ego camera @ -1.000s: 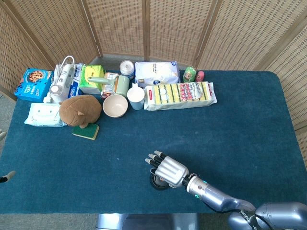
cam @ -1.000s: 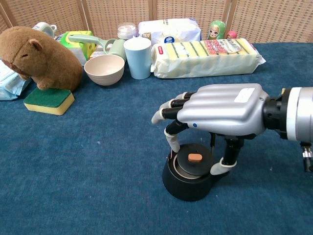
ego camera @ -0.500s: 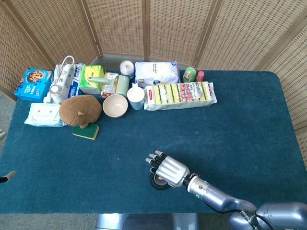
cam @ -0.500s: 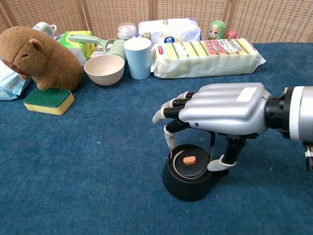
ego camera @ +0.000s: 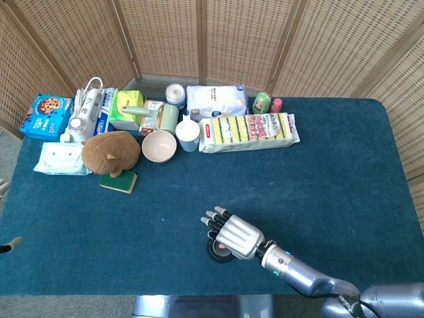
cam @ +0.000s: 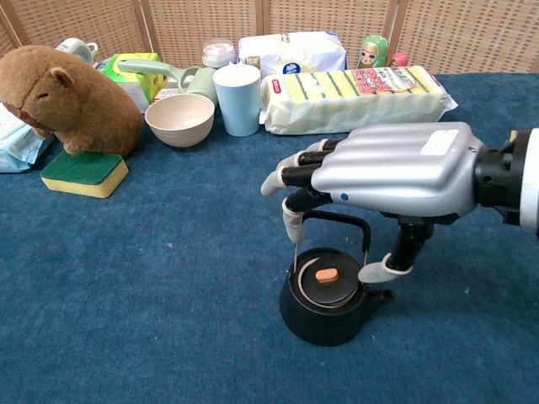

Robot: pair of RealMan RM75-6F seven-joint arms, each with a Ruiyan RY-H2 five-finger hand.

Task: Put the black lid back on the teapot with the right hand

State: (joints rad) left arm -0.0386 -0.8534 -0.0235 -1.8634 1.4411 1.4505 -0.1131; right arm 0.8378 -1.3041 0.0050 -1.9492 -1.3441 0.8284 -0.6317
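Right hand [cam: 383, 172] – ribbed silver-grey metal back, black digits w/ pale rubbery tips – hovers palm-down over the teapot [cam: 330, 301], fingers apart and lightly curled, holding nothing; thumb tip hangs just beside the pot's right shoulder, apart from it as far as chest view shows. Teapot: squat, round, matte black, thin wire bail handle upright, short spout to the right. Black lid [cam: 326, 282] sits askew on the pot's mouth, flat disc w/ small orange oval knob on top. In head view the hand [ego camera: 233, 235] covers most of the pot [ego camera: 217, 252], near front edge of the surface [ego camera: 331, 172] – dark teal, felt-like nap. Left hand seen only as fingertips at far left edge of head view. Far-left rear cluster, well apart from pot: brown plush capybara [cam: 63, 97] on a green/yellow sponge [cam: 84, 173], cream bowl [cam: 180, 119], pale blue cup [cam: 237, 98], long pack of yellow sponges [cam: 354, 97] in clear wrap. Broad open cloth around the pot on left, right and toward rear; woven wicker screens [ego camera: 199, 40] behind.
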